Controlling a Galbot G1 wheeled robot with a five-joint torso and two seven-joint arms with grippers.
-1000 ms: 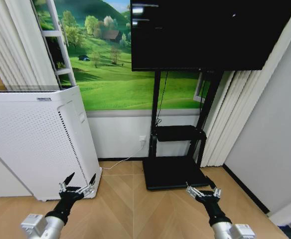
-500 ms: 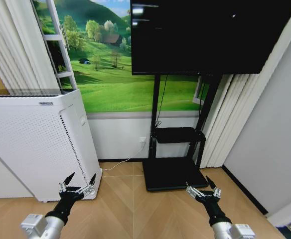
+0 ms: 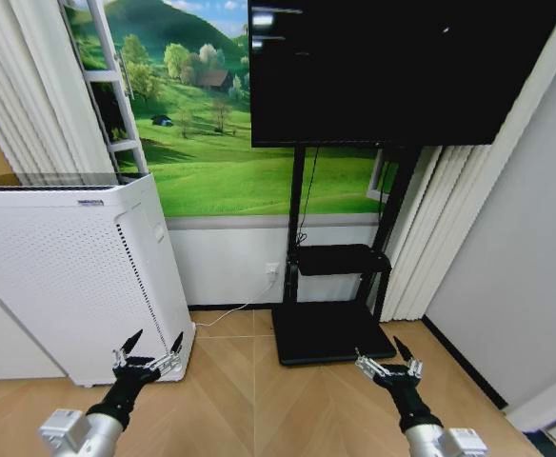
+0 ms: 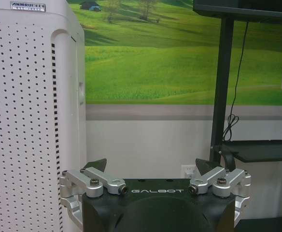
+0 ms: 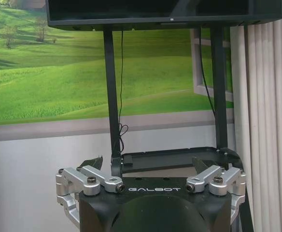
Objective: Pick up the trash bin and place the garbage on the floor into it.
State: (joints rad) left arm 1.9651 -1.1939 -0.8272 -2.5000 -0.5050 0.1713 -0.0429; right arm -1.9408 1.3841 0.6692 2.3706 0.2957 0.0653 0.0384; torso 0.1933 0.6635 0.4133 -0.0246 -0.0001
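Note:
The trash bin and the garbage are out of view. The floor (image 3: 249, 400) is light tan parquet, bare in front of me. My left gripper (image 3: 157, 339) is held level well above it, close to the front corner of a white perforated appliance, fingers spread open and holding nothing. Just in front of the black TV stand base, my right gripper (image 3: 381, 354) is at the same height, open and empty too. Each wrist view looks past its own open gripper, left (image 4: 150, 166) and right (image 5: 148, 162), toward the wall.
The tall white perforated appliance (image 3: 69, 276) stands at the left. A black TV stand (image 3: 333, 331) with a shelf and a large screen (image 3: 392, 67) stands against the mural wall. White curtains (image 3: 430, 228) and a grey wall (image 3: 526, 276) close off the right.
The whole picture has shifted slightly down, so the camera has moved a little. Both grippers keep their pose and stay open.

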